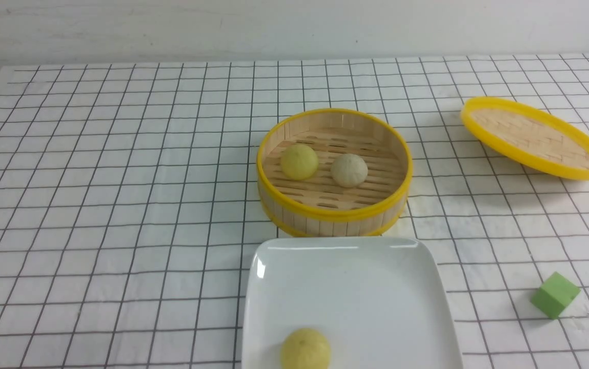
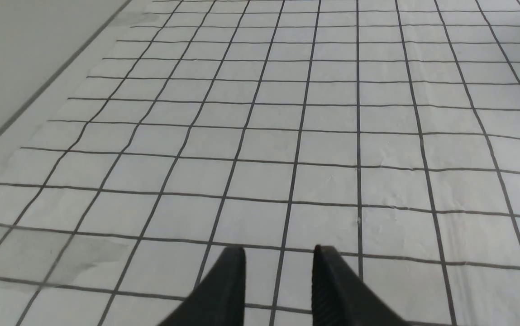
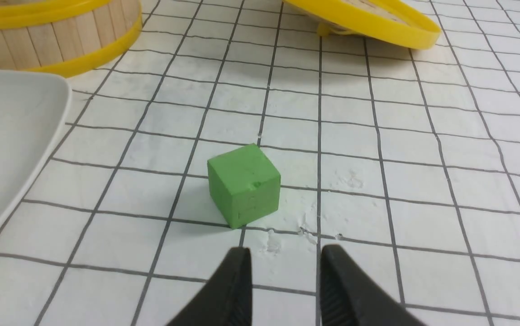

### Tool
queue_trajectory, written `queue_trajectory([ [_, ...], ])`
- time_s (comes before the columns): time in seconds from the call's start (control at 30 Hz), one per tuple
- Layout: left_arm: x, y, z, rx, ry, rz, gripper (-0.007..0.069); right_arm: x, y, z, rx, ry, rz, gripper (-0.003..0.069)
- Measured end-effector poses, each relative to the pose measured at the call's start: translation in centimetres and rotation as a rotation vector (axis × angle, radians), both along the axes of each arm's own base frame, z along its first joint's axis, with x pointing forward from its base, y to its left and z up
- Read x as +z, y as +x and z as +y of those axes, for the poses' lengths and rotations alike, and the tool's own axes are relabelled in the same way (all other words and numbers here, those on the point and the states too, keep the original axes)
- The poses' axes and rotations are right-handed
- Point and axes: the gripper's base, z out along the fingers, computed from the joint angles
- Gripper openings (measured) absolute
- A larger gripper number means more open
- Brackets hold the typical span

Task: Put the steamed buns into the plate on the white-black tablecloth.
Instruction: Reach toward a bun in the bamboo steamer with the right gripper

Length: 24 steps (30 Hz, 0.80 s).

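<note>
We note one yellow bun [image 1: 305, 349] on the plate [image 1: 350, 287]; a second yellow bun [image 1: 299, 162] and the beige bun [image 1: 349, 170] sit in the steamer [image 1: 333, 212]. Our left gripper [image 2: 279, 249] and right gripper [image 3: 285, 249] stand parted, gripping nothing.

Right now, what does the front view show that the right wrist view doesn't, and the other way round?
Only the front view shows the three buns: a yellow one and a beige one inside the steamer, and another yellow one on the plate.

Only the right wrist view shows the right gripper, its jaws apart.

Both show the steamer, plate, green block, tilted lid and checked cloth.
</note>
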Motion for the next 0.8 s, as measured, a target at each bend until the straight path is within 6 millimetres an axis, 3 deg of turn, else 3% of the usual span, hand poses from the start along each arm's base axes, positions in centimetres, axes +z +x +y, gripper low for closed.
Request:
queue_trajectory([
  [0.13,0.0,0.0,-0.1,0.007,-0.048,-0.006,0.024,0.0,0.0,0.0,-0.002,0.02,-0.004,0.024],
  [0.2,0.0,0.1,-0.6,0.033,-0.334,-0.034,0.024,0.1,0.0,0.5,-0.016,0.229,0.01,0.024],
  [0.23,0.0,0.1,-0.6,0.036,-0.366,-0.036,0.024,0.1,0.0,0.6,-0.018,0.256,0.013,0.024],
  [0.27,0.0,0.1,-1.1,0.069,-0.644,-0.044,0.024,0.1,-0.1,1.1,-0.03,0.468,0.039,0.024],
  [0.37,0.1,0.1,-1.9,0.136,-1.099,-0.032,0.024,0.3,-0.1,1.9,-0.05,0.82,0.096,0.024],
  [0.4,0.1,0.1,-1.9,0.14,-1.123,-0.031,0.024,0.3,-0.1,2.0,-0.053,0.843,0.099,0.024],
  [0.47,0.1,0.1,-2.2,0.18,-1.333,-0.017,0.024,0.7,-0.2,2.3,-0.049,1.004,0.118,0.024],
  [0.7,0.3,0.1,-2.2,0.179,-1.385,-0.034,0.023,1.2,-0.1,2.4,-0.031,1.022,0.085,0.0224],
  [0.73,2.0,-0.1,-2.3,0.122,-1.296,-0.051,0.0204,2.8,-0.2,2.2,-0.009,1.0,0.016,0.0188],
  [0.77,2.3,-0.2,-2.3,0.115,-1.287,-0.054,0.0196,3.0,-0.3,2.2,-0.006,0.997,0.01,0.0184],
  [0.8,4.9,-0.7,-2.4,0.046,-1.179,-0.095,0.0158,5.4,-0.6,2.0,0.025,0.931,-0.09,0.014],
])
